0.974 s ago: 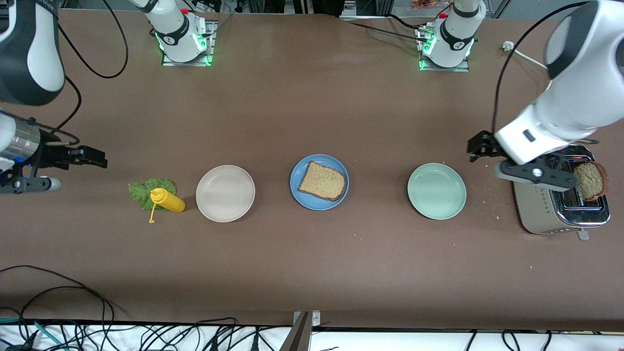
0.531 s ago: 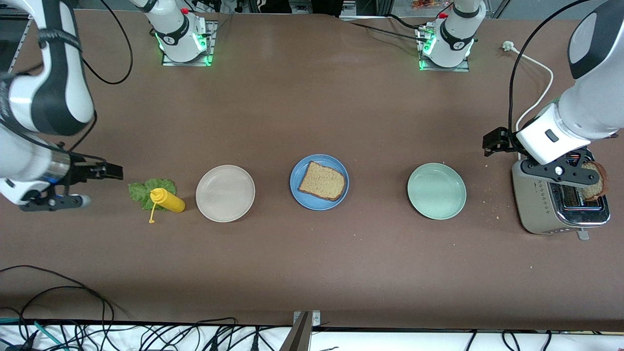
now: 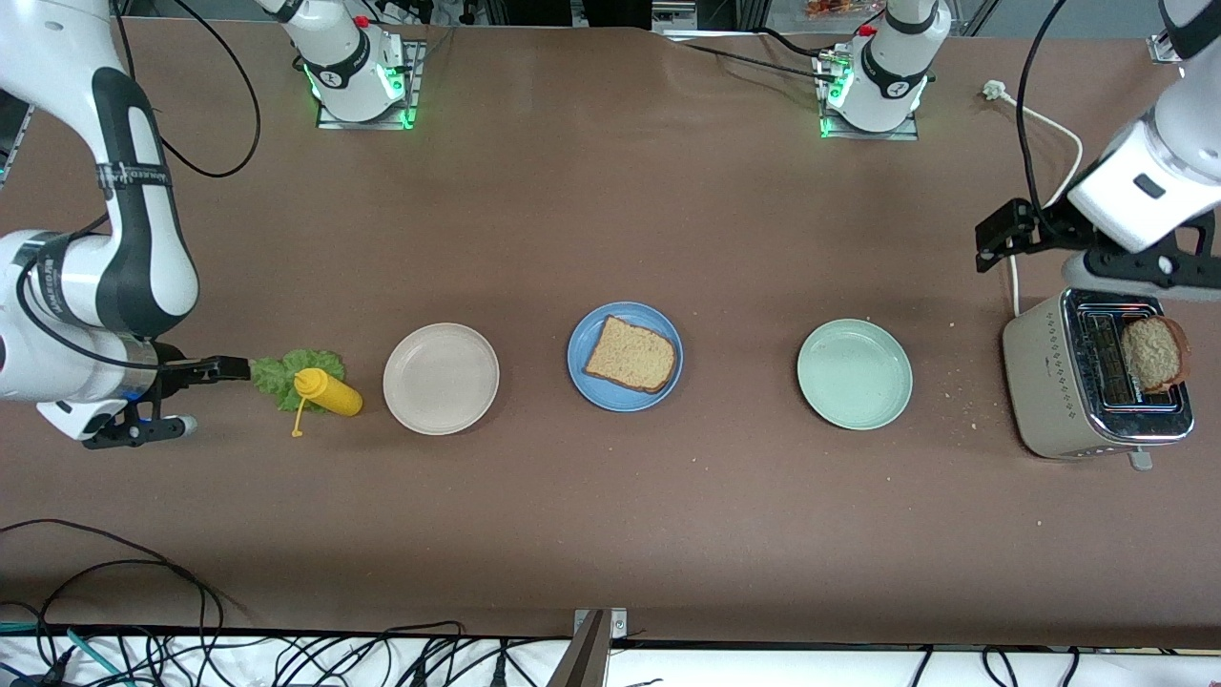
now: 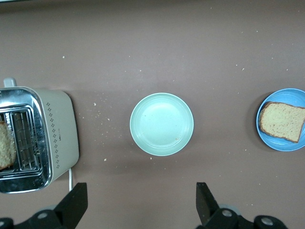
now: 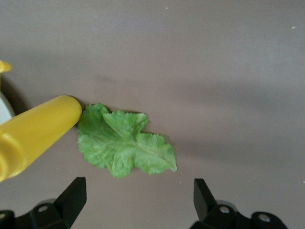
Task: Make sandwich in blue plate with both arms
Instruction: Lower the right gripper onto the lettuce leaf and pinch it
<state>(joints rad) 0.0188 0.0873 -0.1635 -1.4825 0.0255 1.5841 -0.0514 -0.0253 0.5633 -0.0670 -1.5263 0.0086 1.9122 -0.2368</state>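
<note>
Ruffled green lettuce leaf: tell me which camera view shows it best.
The right wrist view: the ruffled green lettuce leaf lies whole and close below the open right gripper, touching the yellow squeeze bottle. The front view shows the leaf small, partly covered by the bottle. The left wrist view does not show it.

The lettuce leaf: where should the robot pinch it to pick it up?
Probably the lettuce leaf's free ruffled edge, away from the yellow mustard bottle touching its other end. It lies flat, so the open right hand should come straight down from above and pinch there.
</note>
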